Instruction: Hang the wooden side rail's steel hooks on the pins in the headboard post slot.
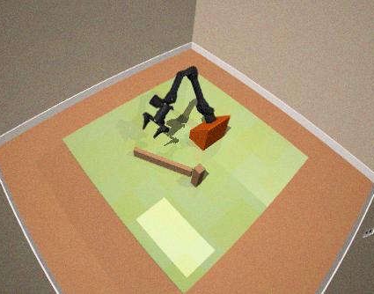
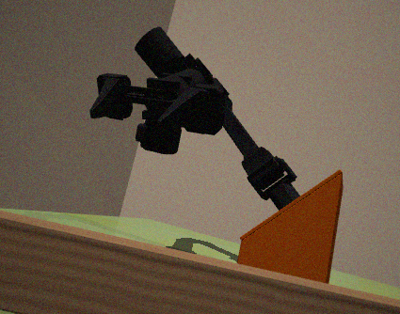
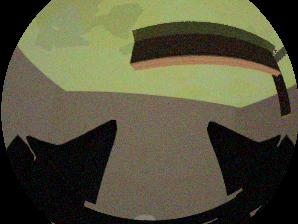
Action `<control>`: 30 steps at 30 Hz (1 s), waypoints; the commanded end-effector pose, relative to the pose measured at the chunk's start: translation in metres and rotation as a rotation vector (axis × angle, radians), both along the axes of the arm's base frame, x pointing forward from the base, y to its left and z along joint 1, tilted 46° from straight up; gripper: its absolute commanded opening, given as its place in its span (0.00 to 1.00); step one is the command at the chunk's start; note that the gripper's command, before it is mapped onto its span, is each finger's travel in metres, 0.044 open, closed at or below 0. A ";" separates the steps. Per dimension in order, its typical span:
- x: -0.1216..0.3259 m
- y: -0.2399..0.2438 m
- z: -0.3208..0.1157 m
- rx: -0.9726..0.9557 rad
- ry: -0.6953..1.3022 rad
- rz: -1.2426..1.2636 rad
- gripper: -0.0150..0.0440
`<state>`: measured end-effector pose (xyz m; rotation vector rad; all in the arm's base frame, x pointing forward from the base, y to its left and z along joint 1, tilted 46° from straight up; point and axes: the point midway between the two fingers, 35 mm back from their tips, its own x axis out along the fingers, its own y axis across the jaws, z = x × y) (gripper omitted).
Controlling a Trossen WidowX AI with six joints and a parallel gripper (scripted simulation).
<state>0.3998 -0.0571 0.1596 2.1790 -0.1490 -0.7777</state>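
Observation:
The wooden side rail (image 1: 163, 162) (image 3: 200, 47) lies along the green table top, with one end close beside the headboard post (image 1: 197, 177). In the exterior view the rail (image 2: 132, 268) crosses the bottom of the picture, very near. The post (image 3: 284, 97) appears as a dark upright strip at the right of the wrist view. The steel hooks, slot and pins are too small or hidden to tell how they sit. My gripper (image 1: 150, 132) (image 2: 126, 118) (image 3: 165, 125) is open and empty, in the air behind the rail's far end, apart from rail and post.
The orange wedge-shaped base (image 1: 211, 131) (image 2: 292, 235) carries the black arm, behind the post. A pale bright rectangle (image 1: 176, 238) marks the green surface (image 1: 238, 185) on the near side of the rail. Grey walls (image 1: 101, 26) stand behind.

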 end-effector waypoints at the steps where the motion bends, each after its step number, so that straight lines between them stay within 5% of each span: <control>1: -0.001 0.027 -0.035 0.034 0.095 0.023 1.00; 18: -0.070 0.160 -0.190 0.009 0.480 0.095 1.00; 30: -0.150 0.191 -0.262 -0.161 0.595 0.057 1.00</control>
